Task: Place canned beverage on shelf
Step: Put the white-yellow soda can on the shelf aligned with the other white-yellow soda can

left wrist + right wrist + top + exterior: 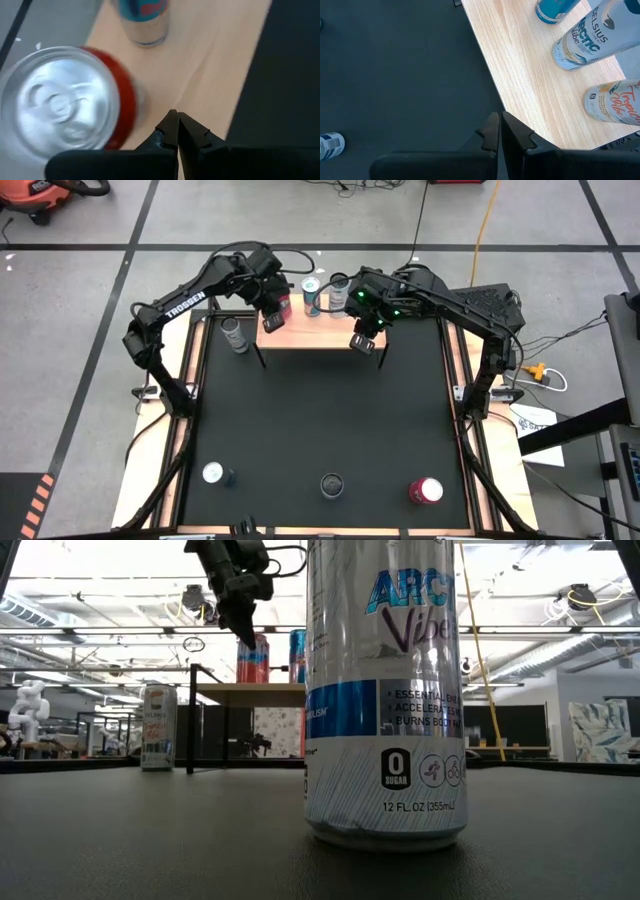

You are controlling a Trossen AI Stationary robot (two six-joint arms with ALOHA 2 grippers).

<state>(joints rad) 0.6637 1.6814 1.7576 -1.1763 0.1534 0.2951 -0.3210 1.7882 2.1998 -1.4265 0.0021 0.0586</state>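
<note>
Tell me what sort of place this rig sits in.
Probably an open lab or workshop: bare concrete floor marked with dark lines, an orange cable trailing across it, and exposed ceiling lights over a wide hall.

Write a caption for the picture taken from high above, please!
Both arms hover over the shelf of cans; three cans wait along the table's near edge.

I read TROSSEN on left arm (185, 305); near can (385, 690): "ARCTIC Vibe", "0 SUGAR", "12 FL OZ (355mL)"; shelf can (592, 37): "CELSIUS".
</note>
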